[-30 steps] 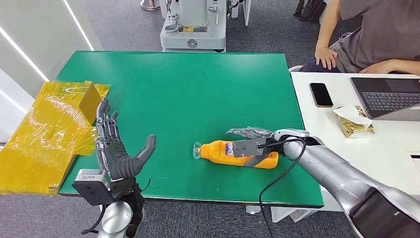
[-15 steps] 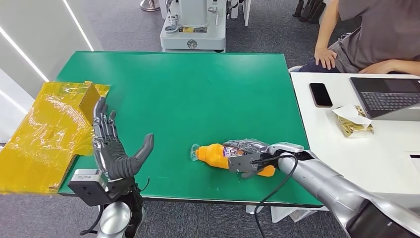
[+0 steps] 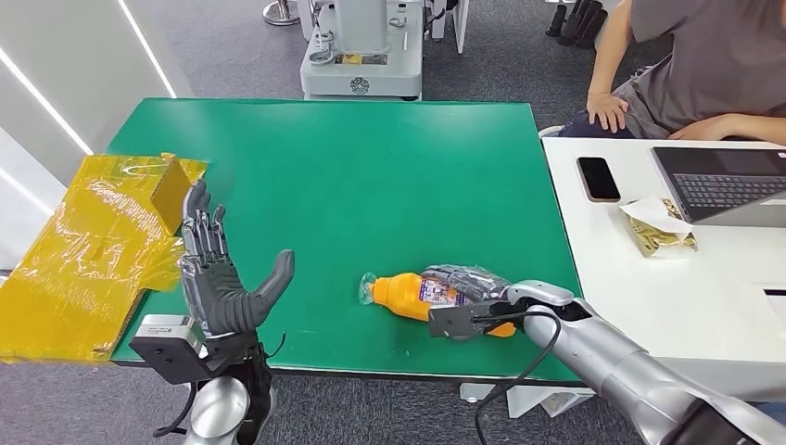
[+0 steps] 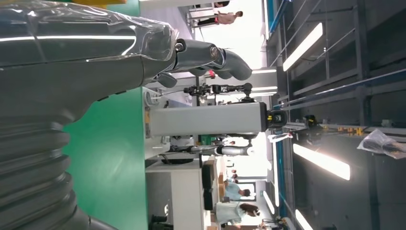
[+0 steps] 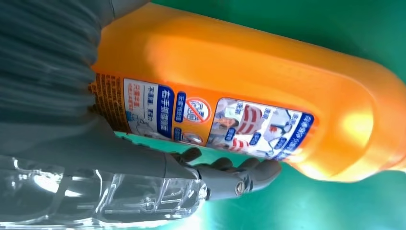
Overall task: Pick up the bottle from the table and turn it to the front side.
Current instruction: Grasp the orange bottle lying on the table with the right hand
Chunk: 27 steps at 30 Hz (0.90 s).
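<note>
An orange bottle [image 3: 405, 290] with a clear cap lies on its side near the front edge of the green table [image 3: 371, 176], cap pointing left. My right hand [image 3: 468, 298] grips its body around the label end, fingers over the top and thumb below. In the right wrist view the orange bottle [image 5: 268, 62] is close up, its printed label facing the camera, with my fingers [image 5: 230, 175] curled along it. My left hand [image 3: 218, 278] is raised at the table's front left corner, palm up and fingers spread, holding nothing; its left hand [image 4: 95, 52] shows against the ceiling.
A crinkled yellow plastic bag [image 3: 93, 250] with a yellow box hangs over the table's left edge. To the right a white desk [image 3: 649, 278] holds a phone [image 3: 600, 178], a laptop [image 3: 723, 185] and a snack packet [image 3: 660, 227]. A person [image 3: 686, 65] sits behind it.
My right hand has closed around the bottle and drawn it toward the front edge of the table, slightly tilting it. The left hand has barely moved.
</note>
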Each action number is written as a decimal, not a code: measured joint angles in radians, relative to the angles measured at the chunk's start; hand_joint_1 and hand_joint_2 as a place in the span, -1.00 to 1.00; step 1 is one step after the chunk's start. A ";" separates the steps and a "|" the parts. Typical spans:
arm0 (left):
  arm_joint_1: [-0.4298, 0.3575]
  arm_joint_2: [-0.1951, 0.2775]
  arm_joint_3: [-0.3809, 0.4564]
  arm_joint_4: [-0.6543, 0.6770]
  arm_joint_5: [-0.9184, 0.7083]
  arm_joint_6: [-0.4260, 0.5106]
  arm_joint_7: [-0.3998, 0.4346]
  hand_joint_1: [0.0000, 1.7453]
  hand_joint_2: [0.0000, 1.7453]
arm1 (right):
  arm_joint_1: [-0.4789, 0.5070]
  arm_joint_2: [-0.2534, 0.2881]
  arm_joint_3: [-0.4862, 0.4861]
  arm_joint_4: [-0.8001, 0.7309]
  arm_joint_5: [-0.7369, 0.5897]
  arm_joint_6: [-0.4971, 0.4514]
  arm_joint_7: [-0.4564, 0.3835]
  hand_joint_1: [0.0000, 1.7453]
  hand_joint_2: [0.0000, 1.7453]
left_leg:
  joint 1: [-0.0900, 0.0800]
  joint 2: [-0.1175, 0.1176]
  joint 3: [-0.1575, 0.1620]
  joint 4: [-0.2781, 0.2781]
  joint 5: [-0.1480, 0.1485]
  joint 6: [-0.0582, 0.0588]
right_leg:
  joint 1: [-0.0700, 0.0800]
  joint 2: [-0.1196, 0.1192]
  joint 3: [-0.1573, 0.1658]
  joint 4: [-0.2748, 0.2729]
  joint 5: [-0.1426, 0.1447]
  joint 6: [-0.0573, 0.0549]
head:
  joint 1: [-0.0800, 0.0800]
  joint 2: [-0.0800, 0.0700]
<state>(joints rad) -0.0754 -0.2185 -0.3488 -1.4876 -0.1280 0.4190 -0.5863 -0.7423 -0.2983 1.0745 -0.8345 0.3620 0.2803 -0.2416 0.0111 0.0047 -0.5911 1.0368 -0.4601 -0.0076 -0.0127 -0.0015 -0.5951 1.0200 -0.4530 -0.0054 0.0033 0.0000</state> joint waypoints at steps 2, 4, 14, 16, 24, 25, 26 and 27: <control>-0.004 0.000 -0.001 0.001 0.007 0.000 0.000 -1.00 1.00 | 0.008 -0.007 -0.014 -0.013 0.017 0.003 0.006 -1.00 1.00 | 0.000 0.000 0.000 0.000 0.000 0.000 | 0.000 0.000 0.000 0.000 0.000 0.000 | 0.000 0.000; -0.008 0.000 -0.001 0.004 0.012 0.002 -0.002 -1.00 1.00 | 0.012 -0.012 -0.028 -0.022 0.028 0.010 0.008 -0.54 1.00 | 0.000 0.000 0.000 0.000 0.000 0.000 | 0.000 0.000 0.000 0.000 0.000 0.001 | 0.000 0.000; -0.016 0.002 -0.001 0.017 0.028 0.009 -0.011 -1.00 1.00 | 0.011 -0.035 -0.067 -0.028 0.037 0.028 0.001 1.00 1.00 | 0.000 0.000 -0.001 0.000 0.000 0.000 | 0.000 0.000 0.000 0.000 0.001 0.001 | 0.000 0.000; -0.016 0.003 -0.001 0.020 0.032 0.012 -0.013 -1.00 1.00 | 0.011 -0.035 -0.070 -0.028 0.042 0.018 -0.001 1.00 1.00 | 0.000 0.000 -0.001 0.000 0.000 0.000 | 0.000 0.000 0.000 0.000 0.001 0.001 | 0.000 0.000; -0.017 0.008 -0.001 0.034 0.045 0.021 -0.033 -1.00 1.00 | 0.015 -0.035 -0.090 -0.016 0.046 -0.032 -0.017 1.00 1.00 | 0.000 -0.001 -0.004 0.000 0.000 0.000 | 0.000 0.000 -0.003 0.000 0.001 0.001 | 0.000 0.000; -0.017 0.009 -0.001 0.036 0.046 0.021 -0.035 -1.00 1.00 | 0.017 -0.034 -0.093 -0.015 0.046 -0.040 -0.017 1.00 1.00 | 0.000 -0.001 -0.004 0.000 0.000 0.000 | 0.000 0.000 -0.003 0.000 0.001 0.001 | 0.000 0.000; -0.017 0.009 -0.001 0.037 0.046 0.022 -0.036 -1.00 1.00 | 0.019 -0.033 -0.098 -0.014 0.047 -0.047 -0.017 1.00 1.00 | 0.000 -0.001 -0.004 0.000 0.000 0.000 | 0.000 0.000 -0.003 0.000 0.001 0.001 | 0.000 0.000; -0.017 0.010 -0.001 0.038 0.046 0.023 -0.038 -1.00 1.00 | 0.021 -0.032 -0.102 -0.013 0.046 -0.053 -0.017 1.00 1.00 | 0.000 -0.001 -0.004 0.000 0.000 0.000 | 0.000 0.000 -0.003 0.000 0.001 0.001 | 0.000 0.000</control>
<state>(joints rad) -0.0927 -0.2089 -0.3498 -1.4491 -0.0819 0.4417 -0.6248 -0.7213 -0.3300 0.9726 -0.8472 0.4085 0.2270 -0.2590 0.0111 0.0040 -0.5956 1.0369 -0.4601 -0.0076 -0.0128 -0.0016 -0.5984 1.0201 -0.4525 -0.0046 0.0033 0.0000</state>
